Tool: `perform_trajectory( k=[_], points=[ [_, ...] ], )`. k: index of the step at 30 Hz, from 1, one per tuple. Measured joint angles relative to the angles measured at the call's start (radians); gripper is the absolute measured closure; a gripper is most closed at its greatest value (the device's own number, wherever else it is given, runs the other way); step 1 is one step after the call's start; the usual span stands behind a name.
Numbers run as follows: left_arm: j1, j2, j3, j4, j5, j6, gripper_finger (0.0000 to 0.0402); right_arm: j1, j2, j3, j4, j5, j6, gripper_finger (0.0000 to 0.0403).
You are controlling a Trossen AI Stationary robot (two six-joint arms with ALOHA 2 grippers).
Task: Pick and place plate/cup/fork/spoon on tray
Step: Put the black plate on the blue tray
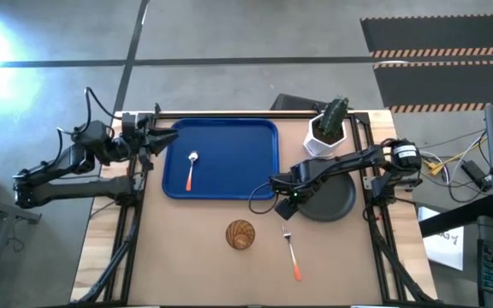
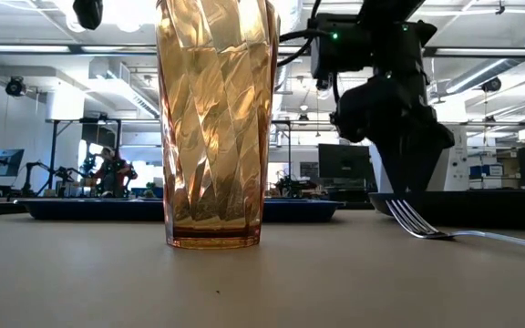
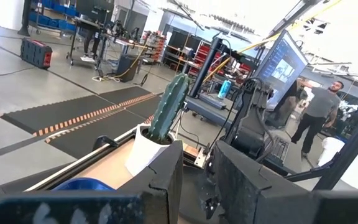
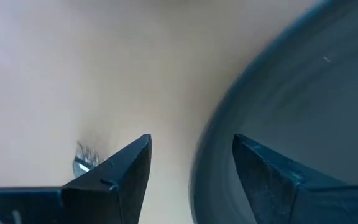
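The blue tray (image 1: pixel 229 137) lies at the table's far left of centre, with the orange-handled spoon (image 1: pixel 191 171) lying in it. The amber cup (image 1: pixel 240 233) stands upright on the table near of the tray and looms in the low view (image 2: pixel 212 123). The fork (image 1: pixel 291 251) lies flat to the cup's right, and its tines show in the low view (image 2: pixel 422 223). The black plate (image 1: pixel 332 201) lies flat on the table right of the tray. My right gripper (image 1: pixel 282 197) is open, low at the plate's left rim (image 4: pixel 210 155), one finger outside it and one over the plate. My left gripper (image 1: pixel 159 141) is open and empty, raised at the tray's left edge. My right gripper's fingers (image 4: pixel 123 168) point down and stand on either side of the plate's left rim. I cannot tell whether they touch it. The plate lies flat on the table.
A white pot with a green cactus (image 1: pixel 328 128) stands at the far right, just beyond the plate. It also shows in the left wrist view (image 3: pixel 160 124). Bare table lies along the near edge around the cup and fork. People stand in the room beyond the table.
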Motion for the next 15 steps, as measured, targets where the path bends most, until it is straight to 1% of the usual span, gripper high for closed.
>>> perform_trajectory(
  k=[6, 10, 12, 15],
  points=[
    [0.000, -0.015, 0.000, 0.000, 0.000, 0.002, 0.0327, 0.000, 0.035, -0.002, 0.017, 0.004, -0.006, 0.0188],
    [0.000, -0.024, 0.000, 0.000, 0.000, 0.003, 0.0327, 0.000, 0.038, -0.003, 0.006, 0.042, 0.001, 0.0193],
    [0.001, -0.029, 0.000, 0.000, 0.000, 0.003, 0.0327, 0.000, 0.039, -0.003, 0.008, 0.044, 0.002, 0.0209],
    [0.001, -0.032, 0.000, 0.000, 0.000, 0.004, 0.0327, 0.000, 0.041, -0.003, 0.007, 0.042, 0.012, 0.0258]
  ],
)
